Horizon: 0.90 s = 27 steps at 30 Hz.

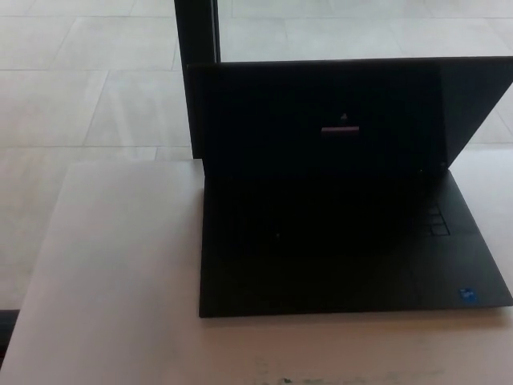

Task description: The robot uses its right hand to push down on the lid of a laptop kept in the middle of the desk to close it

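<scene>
A black laptop (pixel 353 192) sits open on a pale desk (pixel 120 273), its base lying flat and its front edge set back a little from the desk's near edge. The lid (pixel 345 120) stands nearly upright, leaning slightly back, with its dark screen facing the camera; only a small pinkish bar and a tiny mark glow near the middle of it. The keyboard area is very dark, though a few keys show at the right and a small blue sticker (pixel 466 295) marks the near right corner of the base. Behind the lid a dark post (pixel 196 32) rises from the pale tiled floor (pixel 80 80). Neither robot hand shows anywhere in the head view, so I cannot tell whether the right or the left is released, clenched or grasping anything. Judging from this, the closing has not begun: the lid is fully up and nothing touches it. The laptop seems placed squarely before the robot so that the lid's top edge is within reach of the right hand, which would likely need to come over that edge from the right and press it forward and down toward the base.
</scene>
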Tool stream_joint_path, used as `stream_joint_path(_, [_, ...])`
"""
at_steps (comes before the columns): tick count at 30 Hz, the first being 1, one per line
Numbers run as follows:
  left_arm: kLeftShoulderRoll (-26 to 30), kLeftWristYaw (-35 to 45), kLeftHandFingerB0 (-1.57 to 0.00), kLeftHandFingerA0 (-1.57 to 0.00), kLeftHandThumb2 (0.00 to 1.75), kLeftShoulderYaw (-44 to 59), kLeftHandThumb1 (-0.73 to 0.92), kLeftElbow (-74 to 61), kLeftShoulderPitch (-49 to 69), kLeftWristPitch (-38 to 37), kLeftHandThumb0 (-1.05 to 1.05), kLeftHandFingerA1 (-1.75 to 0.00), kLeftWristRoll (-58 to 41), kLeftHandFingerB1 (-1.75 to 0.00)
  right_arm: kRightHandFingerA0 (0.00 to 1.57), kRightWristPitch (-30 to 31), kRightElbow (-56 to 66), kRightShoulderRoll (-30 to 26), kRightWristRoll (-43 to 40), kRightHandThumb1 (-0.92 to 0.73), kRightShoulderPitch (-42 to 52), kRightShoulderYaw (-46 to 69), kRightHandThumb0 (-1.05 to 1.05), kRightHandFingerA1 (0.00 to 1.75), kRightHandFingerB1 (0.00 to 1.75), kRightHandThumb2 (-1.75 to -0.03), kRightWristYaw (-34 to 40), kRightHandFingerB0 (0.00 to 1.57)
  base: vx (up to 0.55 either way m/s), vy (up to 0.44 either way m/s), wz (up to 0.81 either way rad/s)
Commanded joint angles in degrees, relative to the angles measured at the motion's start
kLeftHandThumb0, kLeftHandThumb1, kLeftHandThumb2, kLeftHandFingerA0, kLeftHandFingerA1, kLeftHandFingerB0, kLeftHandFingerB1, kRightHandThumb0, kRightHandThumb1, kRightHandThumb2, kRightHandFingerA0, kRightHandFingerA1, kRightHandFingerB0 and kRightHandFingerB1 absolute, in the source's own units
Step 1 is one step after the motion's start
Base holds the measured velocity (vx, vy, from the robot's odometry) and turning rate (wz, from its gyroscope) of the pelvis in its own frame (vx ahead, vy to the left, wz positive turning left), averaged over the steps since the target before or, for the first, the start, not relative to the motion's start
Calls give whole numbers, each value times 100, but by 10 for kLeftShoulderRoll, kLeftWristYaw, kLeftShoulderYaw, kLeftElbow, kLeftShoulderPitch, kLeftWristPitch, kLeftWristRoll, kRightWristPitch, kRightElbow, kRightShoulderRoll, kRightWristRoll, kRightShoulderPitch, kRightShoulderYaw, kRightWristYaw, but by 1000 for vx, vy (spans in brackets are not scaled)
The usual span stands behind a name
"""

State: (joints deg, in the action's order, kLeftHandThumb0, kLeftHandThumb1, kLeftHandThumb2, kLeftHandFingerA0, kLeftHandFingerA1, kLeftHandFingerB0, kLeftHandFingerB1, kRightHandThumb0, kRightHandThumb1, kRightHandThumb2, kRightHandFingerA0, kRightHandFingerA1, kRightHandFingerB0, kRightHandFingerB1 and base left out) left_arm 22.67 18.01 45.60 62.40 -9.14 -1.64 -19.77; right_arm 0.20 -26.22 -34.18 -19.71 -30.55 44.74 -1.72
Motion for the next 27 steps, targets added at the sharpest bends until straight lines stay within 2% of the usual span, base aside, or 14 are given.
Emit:
stream_joint_path(1, [29,30,-5,-10,73,20,73,16,-8,10,-105,-92,-53,-150,26,39,74,-37,86,-92,-141,-198,-89,44,31,-76,-55,24,0,0,0])
stream_joint_path(2, [28,31,-5,-10,73,21,73,13,-8,10,-105,-92,-54,-150,26,35,67,-39,97,-92,-151,-217,-89,44,31,-76,-64,24,0,0,0])
stream_joint_path(3, [28,30,-3,-10,72,19,74,13,-7,9,-105,-90,-53,-149,28,24,56,-40,123,-86,-165,-248,-96,46,34,-85,-72,24,0,0,0])
stream_joint_path(4, [25,30,-2,-11,74,15,77,16,-6,6,-105,-91,-49,-148,31,30,49,-40,135,-92,-179,-270,-90,45,31,-76,-77,26,0,0,0])
stream_joint_path(5, [26,30,-1,-14,79,14,80,18,-6,5,-105,-93,-49,-146,28,28,32,-33,163,-82,-209,-314,-96,50,36,-87,-94,25,0,0,0])
stream_joint_path(6, [26,32,0,-14,76,14,79,18,-6,5,-105,-90,-49,-144,29,27,16,-27,181,-92,-228,-341,-92,46,31,-74,-97,28,0,0,0])
stream_joint_path(7, [26,29,0,-13,78,13,79,18,-6,4,-105,-86,-48,-142,29,33,13,-25,193,-83,-235,-356,-97,47,33,-82,-94,26,0,0,0])
stream_joint_path(8, [26,29,0,-13,78,12,79,18,-6,3,-105,-86,-48,-142,29,35,11,-26,197,-83,-239,-365,-97,47,33,-82,-91,26,0,0,0])
stream_joint_path(9, [25,28,0,-15,77,13,78,16,-6,5,-105,-90,-49,-145,24,34,4,-23,205,-92,-250,-382,-93,46,30,-74,-95,25,0,0,0])
stream_joint_path(14, [28,23,-1,-15,80,13,78,21,-11,8,-105,-87,-51,-143,28,14,-44,-12,258,-92,-303,-470,-96,48,34,-76,-105,29,0,0,0])
stream_joint_path(15, [27,23,-3,-15,81,14,78,17,-11,8,-105,-92,-53,-145,22,6,-53,-15,284,-92,-314,-498,-96,55,37,-79,-108,23,0,0,0])
stream_joint_path(17, [27,27,-1,-12,78,14,77,18,-11,7,-105,-91,-54,-146,21,4,-63,-17,307,-92,-326,-528,-97,56,38,-79,-105,22,0,0,0])
stream_joint_path(18, [27,29,-2,-11,75,13,76,16,-7,7,-105,-93,-54,-148,27,3,-71,-14,313,-92,-331,-542,-101,59,37,-77,-103,24,0,0,0])
stream_joint_path(27, [31,30,-6,-18,88,13,73,21,-1,9,-105,-91,-54,-142,20,-24,-134,-10,394,-92,-402,-665,-99,52,34,-78,-118,19,0,0,0])
